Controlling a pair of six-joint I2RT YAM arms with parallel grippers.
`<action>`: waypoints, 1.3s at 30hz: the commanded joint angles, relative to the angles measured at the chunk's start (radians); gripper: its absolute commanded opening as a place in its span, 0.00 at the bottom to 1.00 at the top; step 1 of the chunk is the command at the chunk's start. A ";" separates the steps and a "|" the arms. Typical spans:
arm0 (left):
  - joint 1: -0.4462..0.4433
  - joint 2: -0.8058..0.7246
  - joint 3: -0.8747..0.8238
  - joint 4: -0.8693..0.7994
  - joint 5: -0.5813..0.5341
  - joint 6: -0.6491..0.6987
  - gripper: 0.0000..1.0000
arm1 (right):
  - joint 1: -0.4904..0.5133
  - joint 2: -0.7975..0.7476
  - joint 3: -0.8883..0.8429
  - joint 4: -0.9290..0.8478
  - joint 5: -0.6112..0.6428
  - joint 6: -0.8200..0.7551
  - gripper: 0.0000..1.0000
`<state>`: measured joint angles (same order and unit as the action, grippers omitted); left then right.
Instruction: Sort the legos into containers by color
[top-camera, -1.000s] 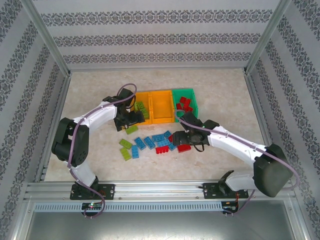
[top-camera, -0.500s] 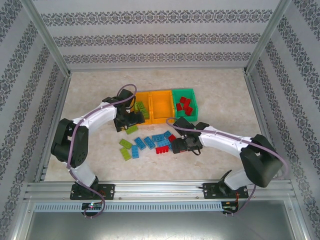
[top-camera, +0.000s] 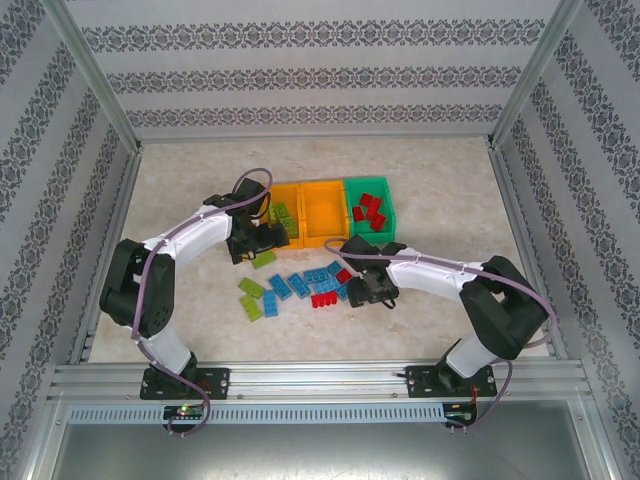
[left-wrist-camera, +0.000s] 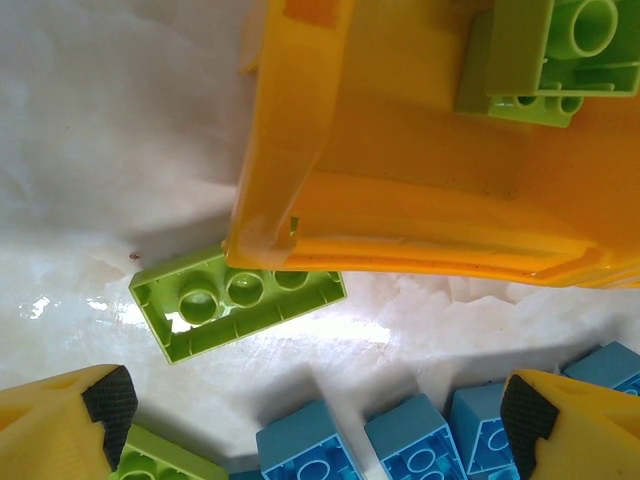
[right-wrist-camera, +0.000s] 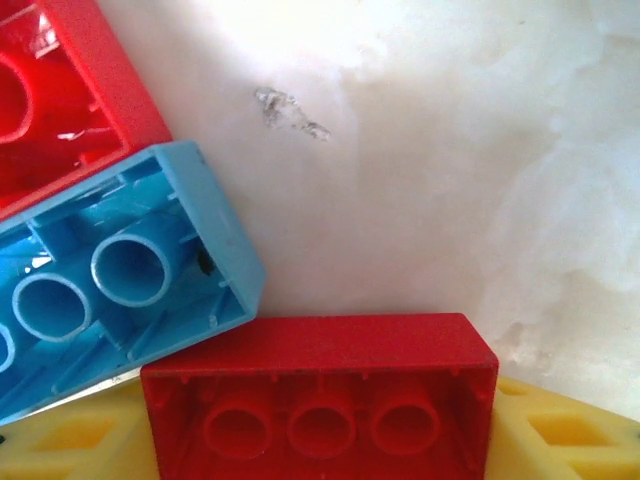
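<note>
Left claw (left-wrist-camera: 315, 410) wide open over lime brick (left-wrist-camera: 235, 300) on bench (left-wrist-camera: 120, 130), brick tight against orange bin (left-wrist-camera: 400, 250) corner. Right claw (right-wrist-camera: 320, 440) clamps red brick (right-wrist-camera: 320, 390); blue brick (right-wrist-camera: 120, 300) touching it.

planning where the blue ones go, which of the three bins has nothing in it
The middle orange bin: its floor is bare. The left orange bin holds lime bricks, the green bin red bricks.

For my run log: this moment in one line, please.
left hand open near lime green plastic brick | right hand at red plastic brick, grip unclear
</note>
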<state>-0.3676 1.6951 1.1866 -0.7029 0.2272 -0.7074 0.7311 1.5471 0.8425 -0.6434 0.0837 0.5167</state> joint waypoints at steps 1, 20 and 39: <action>-0.010 -0.030 -0.015 -0.037 -0.020 0.021 0.96 | 0.000 -0.085 0.024 -0.044 0.057 0.008 0.57; -0.055 -0.109 -0.092 -0.046 -0.010 -0.004 0.96 | -0.373 0.247 0.588 -0.081 -0.050 0.006 0.51; -0.211 -0.143 -0.139 -0.090 0.025 -0.063 0.94 | -0.418 0.340 0.697 -0.101 -0.115 0.025 0.82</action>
<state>-0.5625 1.5841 1.0672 -0.7712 0.2520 -0.7528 0.3222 1.9469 1.5639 -0.7456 0.0044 0.5354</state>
